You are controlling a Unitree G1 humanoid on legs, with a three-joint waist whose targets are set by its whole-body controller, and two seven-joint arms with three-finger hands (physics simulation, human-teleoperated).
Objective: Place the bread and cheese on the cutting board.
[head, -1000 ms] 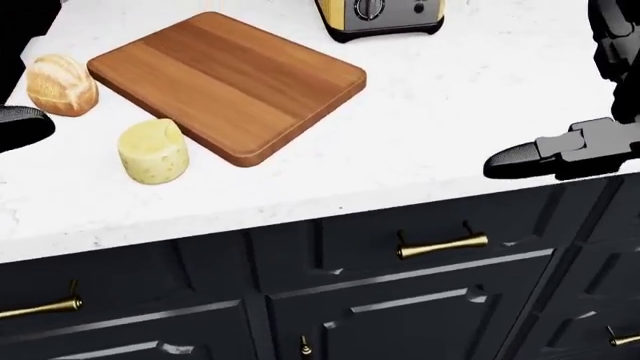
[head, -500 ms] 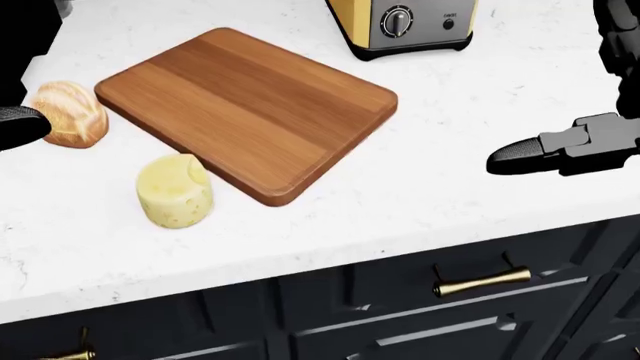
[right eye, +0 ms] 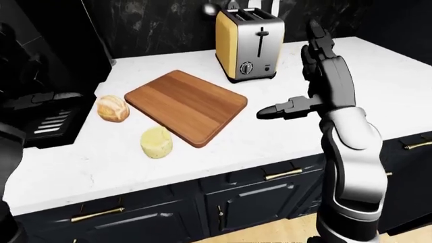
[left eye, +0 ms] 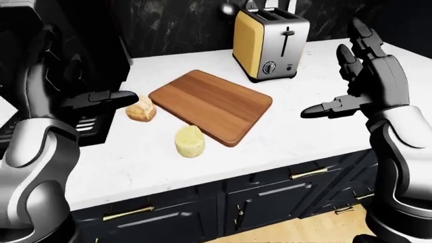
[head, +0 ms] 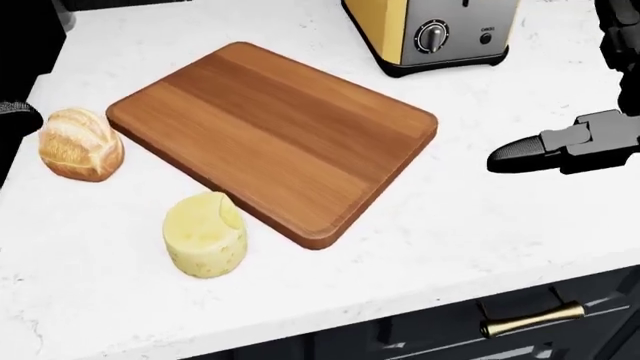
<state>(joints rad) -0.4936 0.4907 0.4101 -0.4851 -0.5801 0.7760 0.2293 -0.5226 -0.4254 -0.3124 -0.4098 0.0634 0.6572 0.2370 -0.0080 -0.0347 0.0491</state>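
Nearest to us, the left-eye view shows what the head view crops: four brass handles (left eye: 309,173) on the dark navy cabinet fronts (left eye: 270,202) under the white marble counter (left eye: 283,136), and more of both our arms. On the counter we count one round pale-yellow cheese, lying just beside the near-left edge of the one rectangular wooden cutting board (head: 275,135), not on it. One crusty golden bread roll (head: 80,144) sits just off the board's left corner, also on bare counter.

Our left hand (left eye: 101,98) hovers just left of the roll with its fingers stretched out wide, holding nothing; in the head view only a dark sliver of it shows at the left edge. Our right hand (right eye: 314,76) stands raised and spread open well right of the board, empty, thumb pointing toward it.

Farthest off, one yellow-and-chrome toaster (left eye: 270,43) stands beyond the board against the black marbled wall (left eye: 182,25); the head view shows only its base and dial.
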